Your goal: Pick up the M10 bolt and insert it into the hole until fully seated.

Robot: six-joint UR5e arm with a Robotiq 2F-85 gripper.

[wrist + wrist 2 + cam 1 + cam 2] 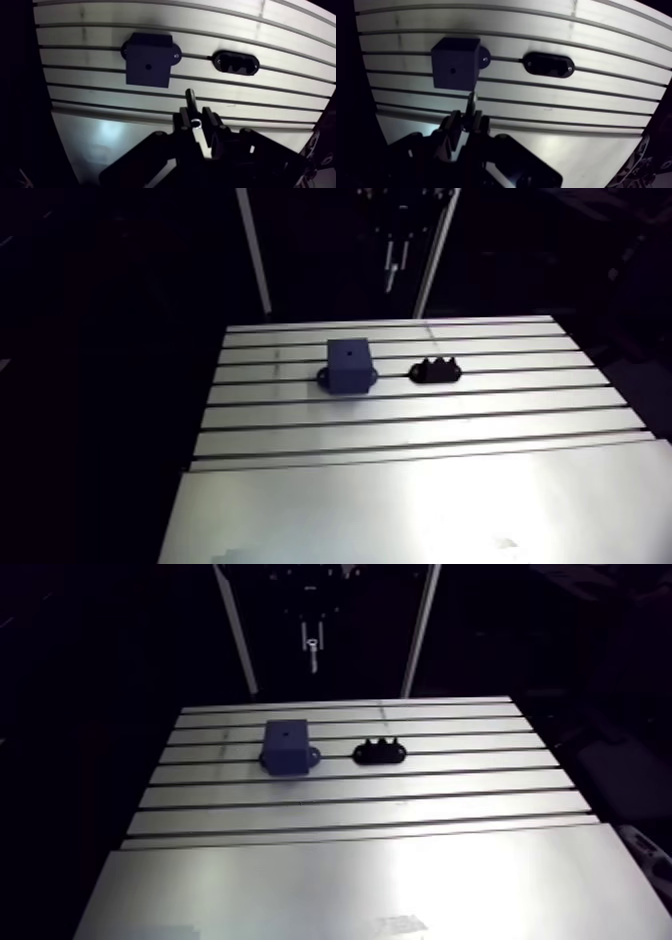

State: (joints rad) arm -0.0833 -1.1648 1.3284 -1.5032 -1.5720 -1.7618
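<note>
In the wrist view my gripper (196,122) is shut on the M10 bolt (190,100), whose dark shank sticks out ahead of the fingertips. Beyond the bolt's tip a blue block (148,60) stands on the slotted table (280,95), with a small round hole (148,65) in its top face. The bolt is held well above the table, short of the block and slightly to one side of the hole. In the arm view the block (349,365) sits at the table's far middle, and the bolt (313,656) hangs high behind it at the view's top.
A black holder (236,62) with notches lies beside the block, about one block width away, also seen in the arm view as the black holder (435,370). A smooth metal plate (420,508) covers the near part of the table. Two pale frame posts (254,248) rise behind the far edge.
</note>
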